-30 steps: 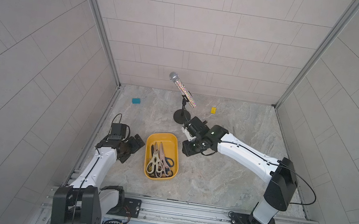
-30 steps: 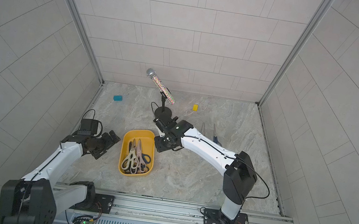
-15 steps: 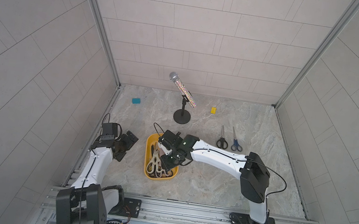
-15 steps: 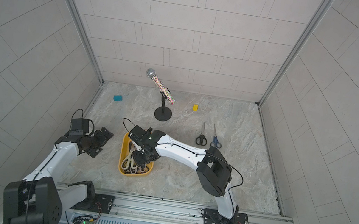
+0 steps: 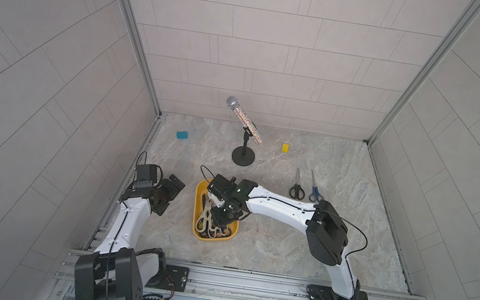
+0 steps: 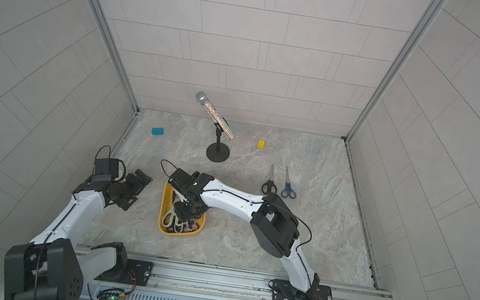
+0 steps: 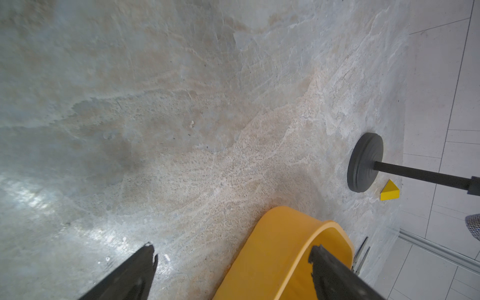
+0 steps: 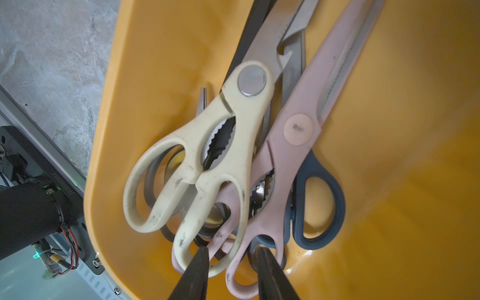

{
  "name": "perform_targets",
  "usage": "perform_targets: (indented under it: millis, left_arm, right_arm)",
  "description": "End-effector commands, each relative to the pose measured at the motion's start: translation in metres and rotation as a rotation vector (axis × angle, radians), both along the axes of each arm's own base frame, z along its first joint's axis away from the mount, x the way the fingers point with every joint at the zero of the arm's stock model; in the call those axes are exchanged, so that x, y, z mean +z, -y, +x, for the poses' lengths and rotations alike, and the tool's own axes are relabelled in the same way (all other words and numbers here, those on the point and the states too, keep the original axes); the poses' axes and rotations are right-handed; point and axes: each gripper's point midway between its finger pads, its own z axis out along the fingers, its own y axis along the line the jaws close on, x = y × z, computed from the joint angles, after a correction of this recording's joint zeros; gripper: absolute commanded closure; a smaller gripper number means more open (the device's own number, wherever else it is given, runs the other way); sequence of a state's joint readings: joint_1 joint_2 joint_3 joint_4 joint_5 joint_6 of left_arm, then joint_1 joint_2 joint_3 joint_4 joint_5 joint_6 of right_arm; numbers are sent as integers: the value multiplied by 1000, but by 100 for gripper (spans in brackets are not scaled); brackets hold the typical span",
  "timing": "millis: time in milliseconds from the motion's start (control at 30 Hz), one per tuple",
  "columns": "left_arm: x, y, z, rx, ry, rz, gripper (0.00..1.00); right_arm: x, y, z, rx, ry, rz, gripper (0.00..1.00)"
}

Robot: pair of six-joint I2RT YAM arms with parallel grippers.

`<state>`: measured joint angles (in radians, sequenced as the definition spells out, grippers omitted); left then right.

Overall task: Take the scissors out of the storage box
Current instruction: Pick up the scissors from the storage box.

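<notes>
Clearly the picking-out is under way: a black pair (image 5: 297,187) and a blue pair (image 5: 315,190) already lie on the desk (image 5: 276,246), while the other scissors (image 5: 206,221) sit heaped in the yellow box (image 8: 122,109). The right hand (image 8: 232,261) hangs inside the box, narrow, straddling the overlapped handle loops of the cream pair (image 8: 223,140) and the pink pair (image 8: 288,155); whether it pinches them I cannot tell. The left hand (image 7: 233,255) stands wide beside the box. Next, probably: close firmly on one loop, then lift straight up.

I see a smooth, slightly glossy plastic box (image 8: 166,39), scissors (image 8: 241,124) with bare steel blades and scuffed matt plastic handles, and a rough, stone-look worktop (image 7: 181,104).
</notes>
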<state>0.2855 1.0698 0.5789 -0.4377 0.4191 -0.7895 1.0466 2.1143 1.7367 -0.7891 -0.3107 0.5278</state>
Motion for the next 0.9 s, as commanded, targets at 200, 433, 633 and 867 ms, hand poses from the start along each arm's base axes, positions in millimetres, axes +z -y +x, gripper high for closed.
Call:
perform_targets:
  millis: [200, 433, 633, 867]
  left_arm:
    - [2, -1, 0, 4, 15, 0, 0]
    - [1, -1, 1, 0, 11, -1, 0]
    - [0, -1, 1, -10, 4, -1, 0]
    - [4, 0, 5, -12, 11, -6, 0]
  right_arm:
    - [-10, -2, -2, -3, -28, -27, 72]
    - [-11, -1, 0, -9, -25, -38, 84]
    - [-1, 0, 2, -9, -8, -29, 96]
    - [21, 6, 8, -14, 27, -4, 100]
